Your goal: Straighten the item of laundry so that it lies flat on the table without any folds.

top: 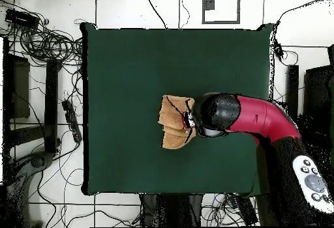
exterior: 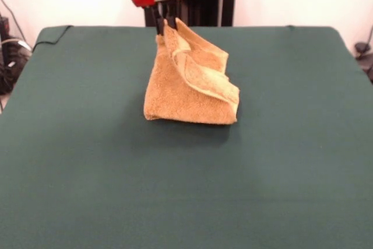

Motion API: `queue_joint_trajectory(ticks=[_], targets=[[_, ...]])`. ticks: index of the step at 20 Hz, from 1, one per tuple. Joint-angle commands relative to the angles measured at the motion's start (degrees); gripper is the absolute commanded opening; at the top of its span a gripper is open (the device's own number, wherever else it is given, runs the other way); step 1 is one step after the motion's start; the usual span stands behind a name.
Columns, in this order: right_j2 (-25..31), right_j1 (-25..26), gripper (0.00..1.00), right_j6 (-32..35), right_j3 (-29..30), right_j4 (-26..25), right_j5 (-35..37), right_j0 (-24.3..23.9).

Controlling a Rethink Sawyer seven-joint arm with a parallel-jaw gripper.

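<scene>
The item of laundry (exterior: 189, 83) is an orange-tan terry towel, folded over and bunched on the table (exterior: 87, 155). One corner is pulled up into a peak at the far side. My gripper (exterior: 166, 23) is shut on that raised corner, holding it above the cloth while the rest of the towel rests on the table. In the overhead view the towel (top: 173, 122) lies just left of the arm's red and black head, and the gripper (top: 191, 120) is mostly hidden under it.
The dark green table (top: 130, 69) reaches far beyond the towel on all sides. The red arm (top: 261, 118) comes in from the right in the overhead view. Cables and equipment (top: 39, 36) lie on the floor beside the table.
</scene>
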Motion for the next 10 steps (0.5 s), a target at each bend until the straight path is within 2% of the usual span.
queue_joint_trajectory(ticks=[1,4,5,10], targets=[[9.1,-2.6,0.0,-11.2,7.5,0.6,4.6,-1.3],[10.0,-3.0,0.0,-11.7,6.4,-0.3,6.0,-2.3],[9.8,-0.3,0.0,-10.9,2.6,-1.1,7.1,-1.4],[10.8,0.7,0.0,-12.4,-0.8,-2.3,9.5,-1.9]])
